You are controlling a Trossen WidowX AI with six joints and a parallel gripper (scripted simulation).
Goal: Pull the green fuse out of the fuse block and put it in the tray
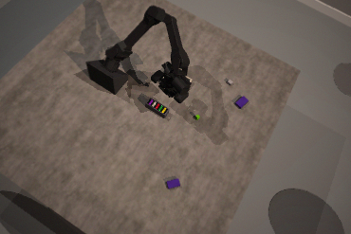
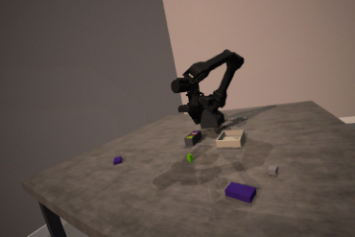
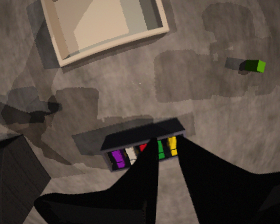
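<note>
The black pincer (image 3: 168, 160) hangs nearly shut and empty above the dark fuse block (image 3: 145, 142); approach step; next, open and straddle the green fuse (image 3: 160, 150).

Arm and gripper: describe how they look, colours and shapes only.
The arm is matte black throughout, built of slim rounded links on a boxy black base. The gripper has two broad, flat black fingers tapering to blunt tips. No cables or markings are visible.
</note>
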